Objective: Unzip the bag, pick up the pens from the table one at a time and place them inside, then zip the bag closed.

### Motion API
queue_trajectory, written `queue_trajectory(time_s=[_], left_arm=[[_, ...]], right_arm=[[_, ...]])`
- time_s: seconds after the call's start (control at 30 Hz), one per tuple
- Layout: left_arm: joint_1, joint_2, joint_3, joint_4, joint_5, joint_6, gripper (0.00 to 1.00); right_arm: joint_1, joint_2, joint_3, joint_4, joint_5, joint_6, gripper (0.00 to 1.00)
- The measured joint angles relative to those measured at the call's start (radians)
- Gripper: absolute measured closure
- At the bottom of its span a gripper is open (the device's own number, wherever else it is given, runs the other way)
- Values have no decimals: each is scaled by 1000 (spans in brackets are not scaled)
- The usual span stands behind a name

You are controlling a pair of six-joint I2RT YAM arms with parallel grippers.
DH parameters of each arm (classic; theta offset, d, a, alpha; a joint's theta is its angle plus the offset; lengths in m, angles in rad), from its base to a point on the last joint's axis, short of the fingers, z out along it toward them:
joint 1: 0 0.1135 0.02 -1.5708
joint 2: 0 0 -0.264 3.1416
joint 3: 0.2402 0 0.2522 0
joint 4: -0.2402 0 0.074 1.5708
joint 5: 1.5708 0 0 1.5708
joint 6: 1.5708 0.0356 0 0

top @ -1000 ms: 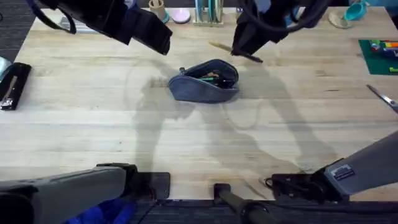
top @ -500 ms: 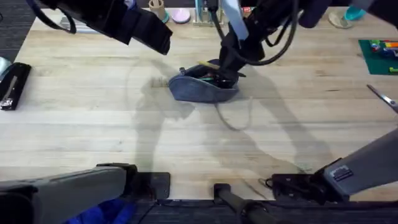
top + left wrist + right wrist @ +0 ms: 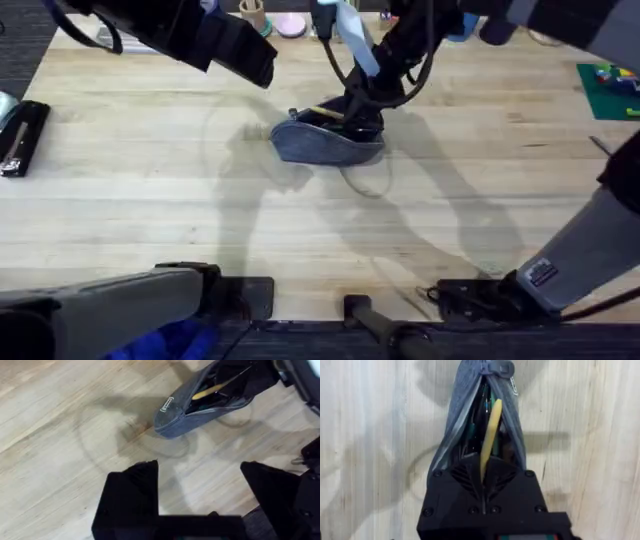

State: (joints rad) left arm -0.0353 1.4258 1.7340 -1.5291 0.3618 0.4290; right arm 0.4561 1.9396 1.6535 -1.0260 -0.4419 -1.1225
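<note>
The blue-grey bag (image 3: pixel 328 140) lies unzipped in the far middle of the table (image 3: pixel 200 210). My right gripper (image 3: pixel 354 108) hangs right over its opening, shut on a yellow pen (image 3: pixel 325 112). In the right wrist view the yellow pen (image 3: pixel 490 430) slants from my right gripper (image 3: pixel 483 476) down into the gaping bag (image 3: pixel 462 415), among dark items I cannot make out. My left gripper (image 3: pixel 252 58) hovers open and empty to the bag's far left. In the left wrist view my left gripper (image 3: pixel 200 492) is well short of the bag (image 3: pixel 192 412) and pen (image 3: pixel 210 391).
A black stapler-like tool (image 3: pixel 22 135) lies at the table's left edge. A green mat (image 3: pixel 610 90) and scissors (image 3: pixel 600 145) sit at the right edge. Cups and holders (image 3: pixel 255 15) line the back. The near half of the table is bare wood.
My right gripper has carried the yellow pen left and down, from behind the bag to over its opening, the pen's tip now inside. The left arm has stayed put.
</note>
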Motion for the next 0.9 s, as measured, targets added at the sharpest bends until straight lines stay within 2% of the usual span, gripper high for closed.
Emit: queue_trajectory(time_s=[0.37,0.9], left_arm=[[0,0,0,0,0,0,5],[0,0,0,0,0,0,5]], right_arm=[[39,18,-1,29,-1,0,971],[39,43,-1,31,0,0,971]])
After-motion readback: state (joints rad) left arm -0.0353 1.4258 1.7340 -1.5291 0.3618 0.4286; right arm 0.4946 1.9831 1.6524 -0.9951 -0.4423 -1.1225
